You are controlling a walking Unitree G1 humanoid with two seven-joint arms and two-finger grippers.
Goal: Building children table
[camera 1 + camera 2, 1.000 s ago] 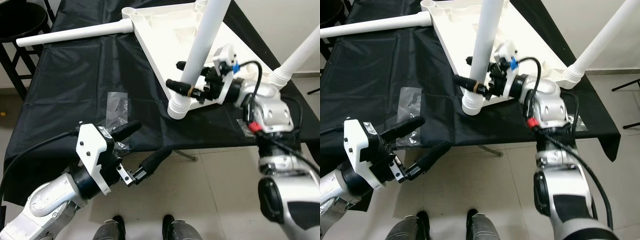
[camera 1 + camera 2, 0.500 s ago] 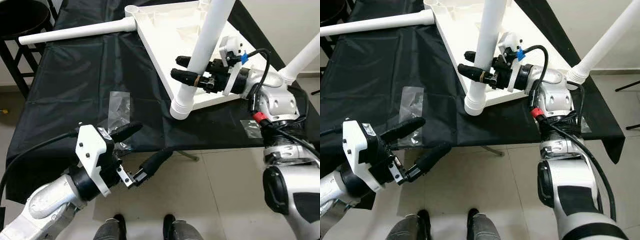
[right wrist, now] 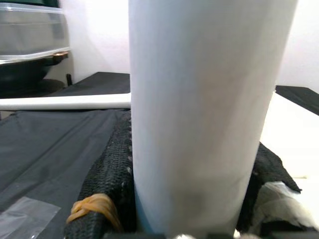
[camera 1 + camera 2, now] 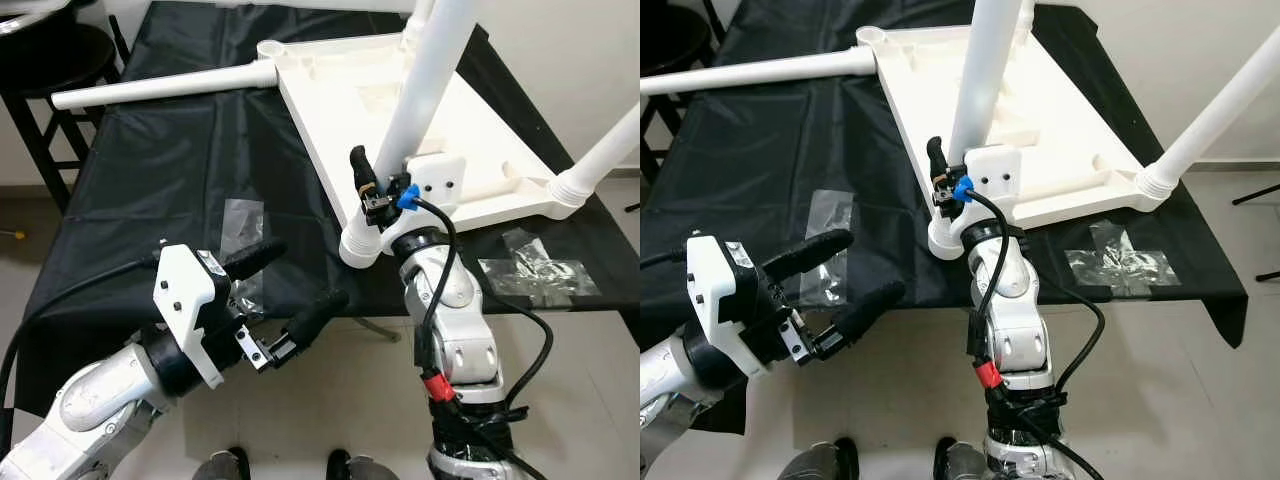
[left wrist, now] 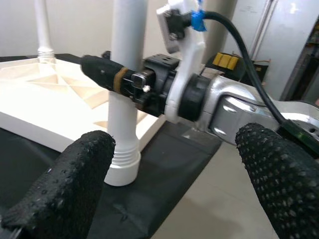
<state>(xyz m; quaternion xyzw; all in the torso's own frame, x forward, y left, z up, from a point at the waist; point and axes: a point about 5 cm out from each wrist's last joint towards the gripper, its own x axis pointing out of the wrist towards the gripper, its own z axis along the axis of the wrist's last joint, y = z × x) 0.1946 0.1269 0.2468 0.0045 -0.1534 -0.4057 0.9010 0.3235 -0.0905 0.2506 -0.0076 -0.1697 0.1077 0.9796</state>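
While your right gripper (image 4: 372, 190) had its jaws clamped around the upright white table leg (image 4: 425, 85) just above its socket on the upturned table top (image 4: 1060, 130), your left gripper (image 4: 285, 295) hovered wide open and empty, nearer you.

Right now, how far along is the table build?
Done: the far right leg stands in the upturned tabletop. In hand: the right gripper clamps the near leg just above its corner socket. Left: one leg lies flat at the far corner; the left gripper hovers open off the table edge.
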